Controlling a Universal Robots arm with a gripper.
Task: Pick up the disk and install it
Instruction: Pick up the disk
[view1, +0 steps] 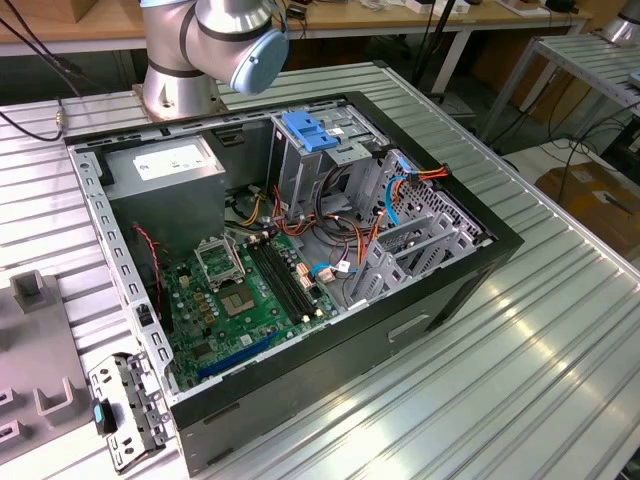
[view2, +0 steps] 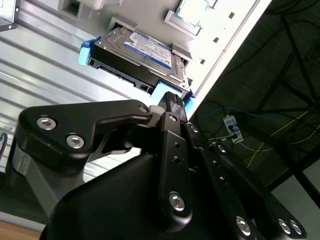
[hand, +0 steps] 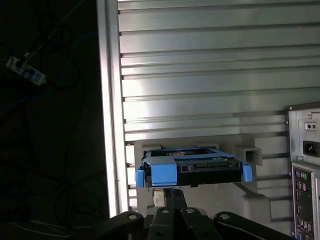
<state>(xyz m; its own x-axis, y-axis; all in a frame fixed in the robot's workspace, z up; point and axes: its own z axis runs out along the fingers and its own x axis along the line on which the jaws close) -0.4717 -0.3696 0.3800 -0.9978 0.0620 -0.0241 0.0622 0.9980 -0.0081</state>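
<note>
In the exterior view, a ribbed silver aluminium table (view1: 520, 380) carries a black open-sided computer case (view1: 440, 300) lying flat. Inside it are a green motherboard (view1: 240, 300) on the near side and a big grey metal box with a white sticker (view1: 165, 165) at the far end towards the exterior view's left. A bare blue plastic latch (view1: 310, 130) sits on top of a grey metal cage at the far side. The silver and pale-blue robot arm (view1: 215, 40) rises from the table behind the case. A grey moulded fixture (view1: 30, 330) lies on the table at the exterior view's left, close beside the case.

In the second wrist view, the flat rectangular silver-grey disk (view2: 145, 55) lies label-up, with a white-and-blue label and blue plastic side rails. It rests in a pale grey moulded holder (view2: 200, 45) near the edge of the table. The black gripper (view2: 172, 97) is at the blue rail on the disk's connector end. Its jaws look clenched together with nothing seen between them. Whether the tip touches the rail cannot be told.

In the first wrist view, the disk (hand: 200, 170) is seen end-on, seated level in the holder (hand: 250, 152) beside the table's edge. The gripper (hand: 170, 192) is just in front of the disk's blue end piece, jaws drawn together. The rear panel of the computer case (hand: 305, 165) stands near the holder.
</note>
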